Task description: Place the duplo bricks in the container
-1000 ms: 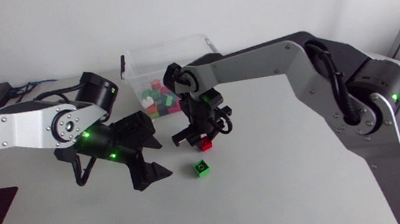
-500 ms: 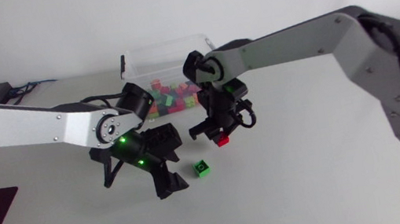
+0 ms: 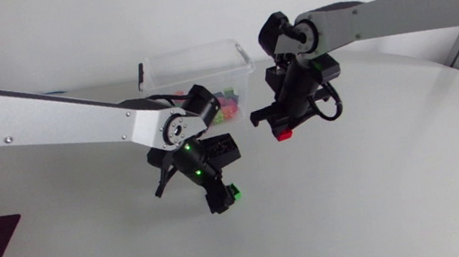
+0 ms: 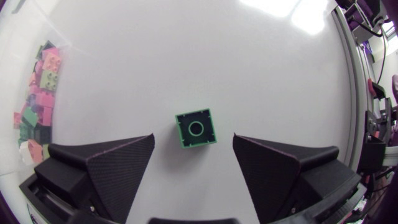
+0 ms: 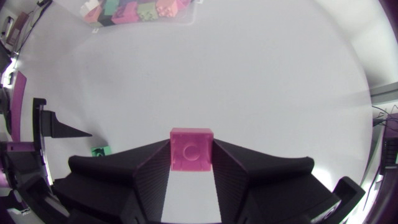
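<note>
My right jaws clamp the red brick, held high for the container; my left jaws gape astride the green brick.

Container partly hidden behind left arm

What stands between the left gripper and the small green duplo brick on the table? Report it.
Nothing visible does. The small green duplo brick lies on bare white table at the open fingertips of the left gripper, a gap on each side.
</note>
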Robot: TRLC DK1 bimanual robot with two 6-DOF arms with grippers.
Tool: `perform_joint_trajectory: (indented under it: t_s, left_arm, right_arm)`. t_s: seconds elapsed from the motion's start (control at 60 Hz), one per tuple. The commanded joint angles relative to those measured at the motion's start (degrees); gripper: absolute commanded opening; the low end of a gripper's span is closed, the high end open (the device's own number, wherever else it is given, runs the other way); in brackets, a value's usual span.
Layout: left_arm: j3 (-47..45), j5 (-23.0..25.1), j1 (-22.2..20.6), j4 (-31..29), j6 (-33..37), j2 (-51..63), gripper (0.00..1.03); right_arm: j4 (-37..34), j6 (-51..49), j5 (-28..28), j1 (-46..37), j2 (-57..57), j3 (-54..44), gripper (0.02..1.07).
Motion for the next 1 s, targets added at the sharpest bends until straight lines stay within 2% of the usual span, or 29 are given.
perform_joint_trajectory:
  t_s: [0.0, 0.167, 0.233, 0.433, 0.467, 0.55, 0.717, 0.983]
  left_arm:
    - [3.3, -0.99, -0.84, -2.2, -1.63, 3.06, 0.77]
    - [7.6, -4.07, -2.07, -5.63, -2.16, 6.67, 0.72]
    - [9.54, -4.51, -2.15, -7.3, -2.78, 8.16, 0.64]
    - [14.9, -5.56, -2.68, -11.87, -4.01, 12.11, 0.64]
    - [15.25, -5.91, -2.95, -12.22, -4.1, 12.55, 0.61]
    - [17.01, -6.09, -3.38, -14.24, -4.89, 13.78, 0.49]
    - [18.42, -6.09, -3.65, -15.39, -6.12, 13.7, 0.14]
    - [14.99, -6.35, -2.42, -17.06, -5.68, 8.25, 0.12]
  right_arm:
    - [0.57, -1.38, -0.47, -1.43, -2.3, -2.16, 0.33]
    - [0.84, -2.17, -1.53, -3.62, -5.38, -3.83, 0.33]
    - [0.84, -2.52, -1.97, -4.24, -6.43, -4.27, 0.33]
    - [0.84, -3.58, -2.76, -6.0, -8.81, -5.68, 0.33]
    - [0.75, -3.66, -2.84, -6.35, -8.98, -5.76, 0.33]
    - [0.49, -4.02, -3.11, -6.88, -9.95, -5.76, 0.33]
    - [-0.39, -4.28, -3.46, -7.05, -11.01, -4.01, 0.33]
    - [-0.31, -4.1, -5.39, -6.96, -10.04, 0.39, 0.32]
